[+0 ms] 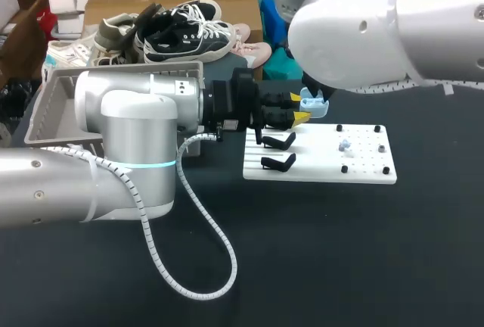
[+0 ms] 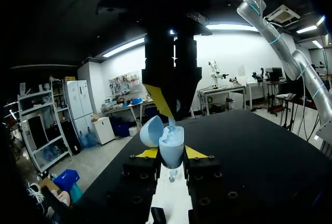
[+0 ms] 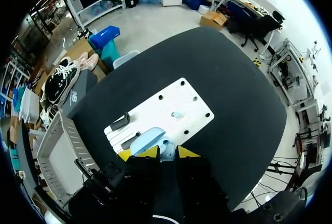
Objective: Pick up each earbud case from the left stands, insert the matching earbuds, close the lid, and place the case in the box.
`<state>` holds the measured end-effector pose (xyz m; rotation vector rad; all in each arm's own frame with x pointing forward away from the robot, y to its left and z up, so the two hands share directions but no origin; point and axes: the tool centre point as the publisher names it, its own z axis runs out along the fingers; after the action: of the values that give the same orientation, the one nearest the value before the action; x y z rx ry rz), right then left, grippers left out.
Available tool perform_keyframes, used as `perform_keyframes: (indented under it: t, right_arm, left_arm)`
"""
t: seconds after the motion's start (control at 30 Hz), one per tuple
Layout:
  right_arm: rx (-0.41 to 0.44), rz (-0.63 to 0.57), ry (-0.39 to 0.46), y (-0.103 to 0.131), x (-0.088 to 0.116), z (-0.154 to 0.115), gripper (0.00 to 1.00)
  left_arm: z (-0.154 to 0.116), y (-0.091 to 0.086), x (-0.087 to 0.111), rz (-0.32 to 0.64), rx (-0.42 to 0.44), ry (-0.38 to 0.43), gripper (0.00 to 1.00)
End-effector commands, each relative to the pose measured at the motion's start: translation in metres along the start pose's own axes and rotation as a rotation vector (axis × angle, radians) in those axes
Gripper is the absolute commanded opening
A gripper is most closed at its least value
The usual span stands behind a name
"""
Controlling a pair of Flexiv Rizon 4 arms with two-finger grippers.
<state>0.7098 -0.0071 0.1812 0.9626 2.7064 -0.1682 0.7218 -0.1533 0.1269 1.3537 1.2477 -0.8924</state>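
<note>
My left gripper is shut on a light blue earbud case, holding it upright above the white stand board with its lid swung open. Straight above the case my right gripper points down, shut on a small pale blue earbud whose lower end sits at the case's mouth. The right wrist view shows the open lid just ahead of its fingers. Another earbud rests on the board's peg area.
Two bare black stands sit on the board's left part, and small black pegs dot its right part. A grey box stands at the table's far left. A white cable loops over the near tabletop.
</note>
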Motion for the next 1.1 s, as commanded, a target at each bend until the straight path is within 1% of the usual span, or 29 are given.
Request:
perform_keyframes:
  t: [0.03,0.77,1.1]
  right_arm:
    - [0.004,-0.002,-0.001,0.0027,-0.0004,0.0006,0.00]
    - [0.010,-0.004,0.018,0.0036,0.0043,0.0089,0.00]
    - [0.007,0.008,0.022,0.0014,0.0031,0.0094,0.00]
  left_arm:
    - [0.0001,0.0001,0.0007,0.001,-0.001,-0.003,0.00]
    - [0.0001,0.0001,0.0007,0.001,-0.001,-0.003,0.00]
    - [0.0001,0.0001,0.0007,0.001,-0.001,-0.003,0.00]
